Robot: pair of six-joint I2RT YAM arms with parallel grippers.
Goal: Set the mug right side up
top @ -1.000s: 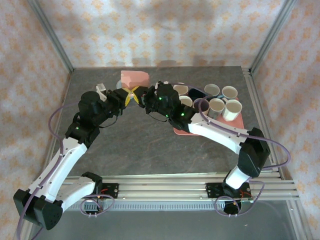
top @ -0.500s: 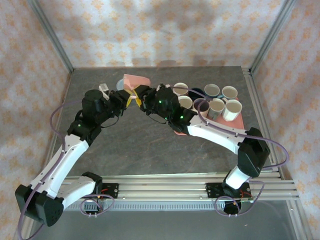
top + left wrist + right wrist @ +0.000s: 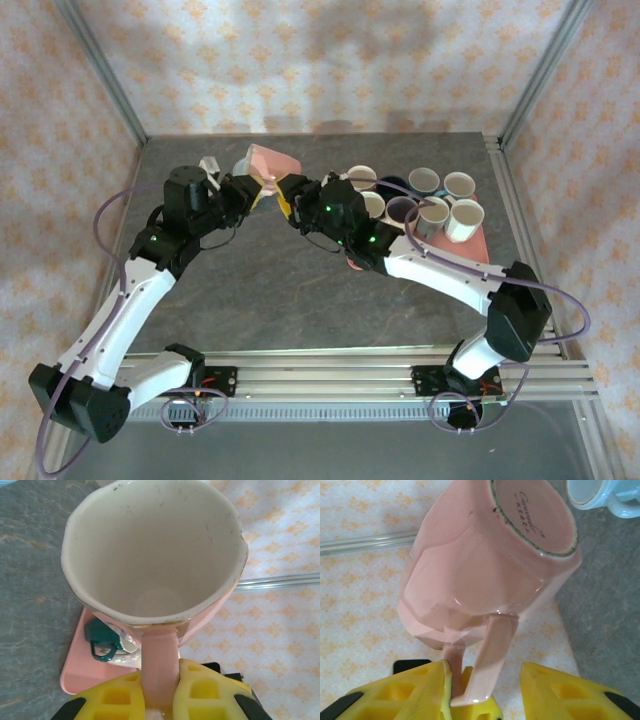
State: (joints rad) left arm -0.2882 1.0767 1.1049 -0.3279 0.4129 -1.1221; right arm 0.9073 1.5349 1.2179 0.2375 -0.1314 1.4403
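The pink mug (image 3: 270, 160) hangs tilted above the table at the back centre. Its mouth (image 3: 150, 555) faces the left wrist camera and its base (image 3: 535, 515) faces the right wrist camera. My left gripper (image 3: 254, 190) is shut on the mug's handle (image 3: 159, 655), with yellow fingers (image 3: 210, 690) pressed against both sides of it. From the other side, my right gripper (image 3: 490, 692) stands open around the same handle (image 3: 492, 655). Its right finger (image 3: 565, 692) is well clear of the handle.
A pink tray (image 3: 475, 243) at the back right holds several upright mugs, one of them teal (image 3: 102, 641). A light blue mug (image 3: 600, 495) sits on the table under the pink one. Metal frame posts and patterned walls enclose the table.
My right gripper has opened and let go of the handle. The left arm has raised the mug slightly and tipped it while keeping its grip.
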